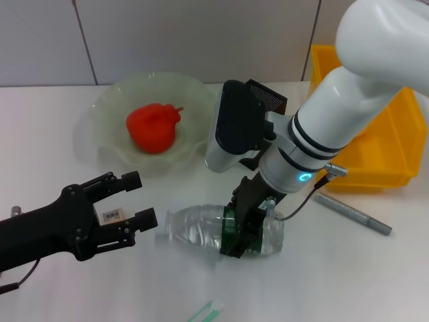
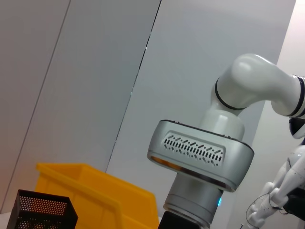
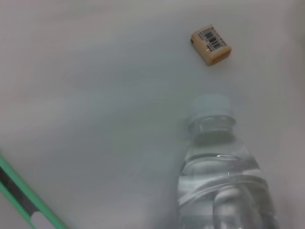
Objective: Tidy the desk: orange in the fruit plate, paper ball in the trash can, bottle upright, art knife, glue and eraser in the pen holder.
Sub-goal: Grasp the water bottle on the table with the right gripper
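You are at the bottle-upright step. The bottle (image 1: 218, 231) lies on its side on the desk (image 1: 47, 134), below the fruit plate (image 1: 110, 127), which already holds the orange (image 1: 153, 127). The right gripper (image 1: 247, 231) pinches the bottle's label band — next, tip it onto its base. The left gripper (image 1: 131, 201), fingers spread, waits beside the cap. The right wrist view shows the eraser (image 3: 211, 45) beyond the cap.

A slim grey metallic rod (image 1: 353, 215) lies flat on the table (image 1: 40, 134) on the robot's right side. It slants across the surface, with nothing touching it. Behind the table stands a pale grey panelled wall (image 1: 167, 33), its panels divided by thin dark seams.
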`<move>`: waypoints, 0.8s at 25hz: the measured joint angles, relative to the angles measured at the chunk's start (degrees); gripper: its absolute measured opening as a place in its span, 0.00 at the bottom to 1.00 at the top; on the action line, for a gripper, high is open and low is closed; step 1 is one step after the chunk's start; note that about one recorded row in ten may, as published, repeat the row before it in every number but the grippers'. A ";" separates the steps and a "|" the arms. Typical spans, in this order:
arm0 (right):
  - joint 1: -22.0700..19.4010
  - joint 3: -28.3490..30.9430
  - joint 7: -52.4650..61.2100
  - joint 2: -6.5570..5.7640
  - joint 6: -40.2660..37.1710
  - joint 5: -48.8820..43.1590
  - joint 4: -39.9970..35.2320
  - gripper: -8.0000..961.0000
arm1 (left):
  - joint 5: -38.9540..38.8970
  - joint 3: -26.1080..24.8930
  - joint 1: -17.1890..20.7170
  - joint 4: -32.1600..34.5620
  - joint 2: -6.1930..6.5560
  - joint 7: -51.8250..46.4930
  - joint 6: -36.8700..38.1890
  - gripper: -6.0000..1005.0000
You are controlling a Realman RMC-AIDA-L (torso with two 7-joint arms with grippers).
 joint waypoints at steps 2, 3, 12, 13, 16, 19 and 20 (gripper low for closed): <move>-0.02 -0.25 -0.26 0.00 0.41 0.46 0.39 0.84 | 0.00 0.00 -0.01 0.09 -0.02 -0.02 0.00 0.78; -0.02 -0.25 -0.26 0.00 0.41 0.46 0.39 0.84 | 0.00 0.00 -0.02 0.10 -0.06 -0.03 0.00 0.78; -0.06 -0.57 -0.43 0.01 0.86 0.59 0.52 0.84 | 0.00 -0.01 -0.06 0.15 -0.25 -0.05 0.00 0.78; -0.06 -0.57 -0.43 0.01 0.86 0.59 0.52 0.84 | 0.00 -0.01 -0.06 0.15 -0.25 -0.05 0.00 0.78; -0.06 -1.09 -0.42 0.00 1.00 0.59 0.49 0.84 | 0.00 -0.10 -0.13 0.15 -0.27 -0.05 0.00 0.78; -0.06 -1.18 -0.30 0.00 1.05 0.58 0.49 0.84 | 0.00 -0.21 -0.13 0.15 -0.27 -0.04 0.00 0.78; -0.06 -1.11 -0.27 0.00 1.04 0.58 0.49 0.84 | 0.00 -0.25 -0.12 0.15 -0.27 -0.04 -0.01 0.78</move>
